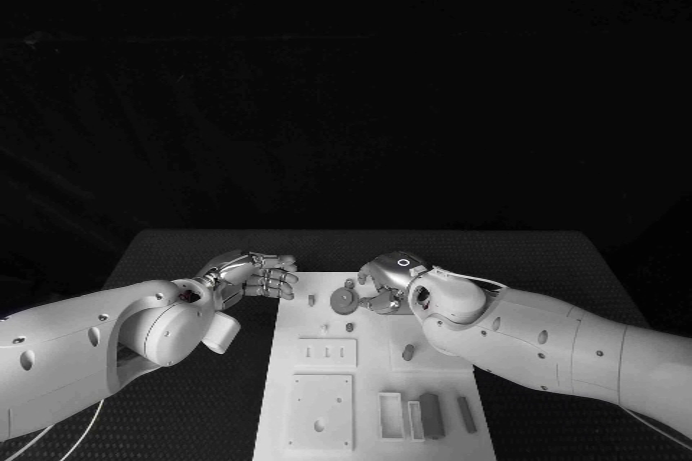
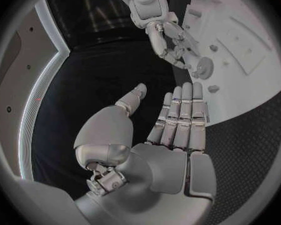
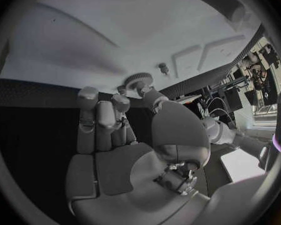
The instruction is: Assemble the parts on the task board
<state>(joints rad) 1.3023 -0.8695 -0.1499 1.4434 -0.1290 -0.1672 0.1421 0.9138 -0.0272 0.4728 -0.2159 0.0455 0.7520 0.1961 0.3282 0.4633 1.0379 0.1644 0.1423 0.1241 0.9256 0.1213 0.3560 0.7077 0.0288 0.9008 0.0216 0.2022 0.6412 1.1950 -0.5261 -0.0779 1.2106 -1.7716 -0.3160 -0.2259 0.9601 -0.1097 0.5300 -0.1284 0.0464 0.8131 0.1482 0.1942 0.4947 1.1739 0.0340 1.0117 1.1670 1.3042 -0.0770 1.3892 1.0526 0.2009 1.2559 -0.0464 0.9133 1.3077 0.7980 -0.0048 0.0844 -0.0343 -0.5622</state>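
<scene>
Part open beside a small gear (image 1: 345, 301) at the far end of the white board (image 1: 325, 416), the right robot hand (image 1: 387, 281) looks to be reaching for the toothed wheel, or leaving it, near the board's far left corner. The right wrist view shows the gear (image 3: 138, 80) lying on the board just beyond the thumb and the fingertips (image 3: 120, 102), not gripped. Whether it already sits on a peg cannot be told.

Just beside it a small pin (image 3: 162, 67) stands upright in the board, apart from the gear; it may be a neighbouring part waiting its turn.

The left robot hand (image 1: 253, 274) holds nothing. Its fingers (image 2: 181, 112) lie straight and close together, the thumb out to one side, the palm flat and open over the dark bench (image 1: 173, 256) right at the board's left edge, near the gear but not touching it. It seems parked there, ready to steady the board or to help.

Nearer the robot, the board carries square recessed plates (image 1: 320, 411) and a few upright blocks (image 1: 428, 416), well apart from both hands and untouched.
</scene>
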